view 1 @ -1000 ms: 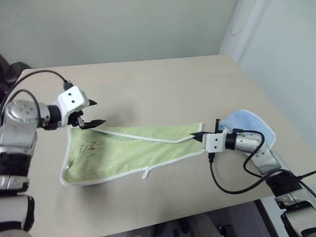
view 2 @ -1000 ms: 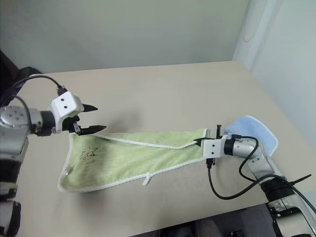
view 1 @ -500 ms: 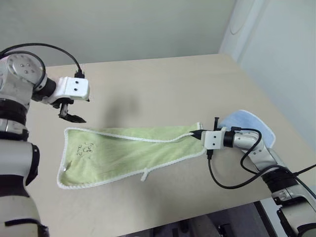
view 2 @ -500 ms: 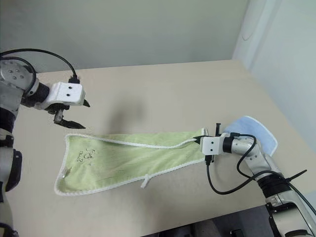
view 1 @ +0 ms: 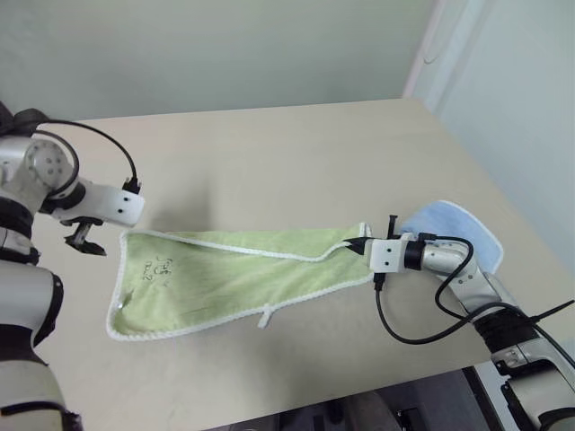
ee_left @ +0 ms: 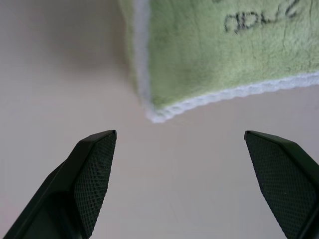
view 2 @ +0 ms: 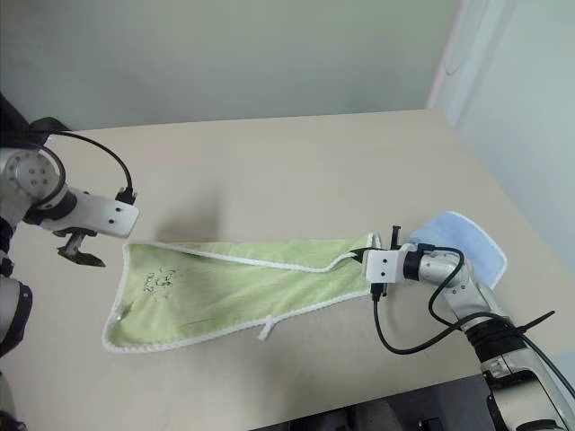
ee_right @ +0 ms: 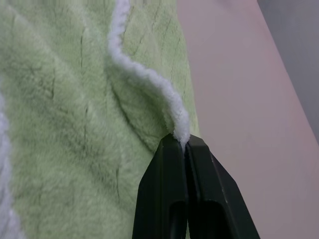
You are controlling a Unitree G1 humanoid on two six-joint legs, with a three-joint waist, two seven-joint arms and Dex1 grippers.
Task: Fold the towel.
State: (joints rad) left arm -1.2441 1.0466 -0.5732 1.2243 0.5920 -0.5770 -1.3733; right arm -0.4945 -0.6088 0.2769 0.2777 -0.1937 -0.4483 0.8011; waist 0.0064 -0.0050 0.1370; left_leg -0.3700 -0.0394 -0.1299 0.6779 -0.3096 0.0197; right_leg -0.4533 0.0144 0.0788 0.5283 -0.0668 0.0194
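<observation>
**Left end effector free beside the towel, right one pinching its edge**

On your left side, you see the left end effector (view 1: 84, 241) above the bare tabletop (view 1: 269, 153), just beside the left end of the towel (view 1: 225, 274). It points downward, and its two black fingers (ee_left: 92, 169) stand wide apart with nothing between them. In the left wrist view, the nearest towel corner with its white edging lies a little apart from the fingertips and does not touch them.

Moving to the middle, you find the towel lying flat on the tabletop as a long, narrow green shape that goes from left to right. It is wider at its left end and narrower toward the right. A small dark print (view 1: 160, 266) sits near the left end, and a small white loop tag (view 1: 265, 316) sticks out from the near edge. A fold line with white edging runs along the upper part.

On the right, the right end effector (view 1: 359, 246) is closed tightly on the white edging at the right end of the towel; in the right wrist view you see the edging caught between the two pressed fingertips. Just behind this arm, a light blue cloth (view 1: 454, 226) lies near the right edge of the tabletop.
</observation>
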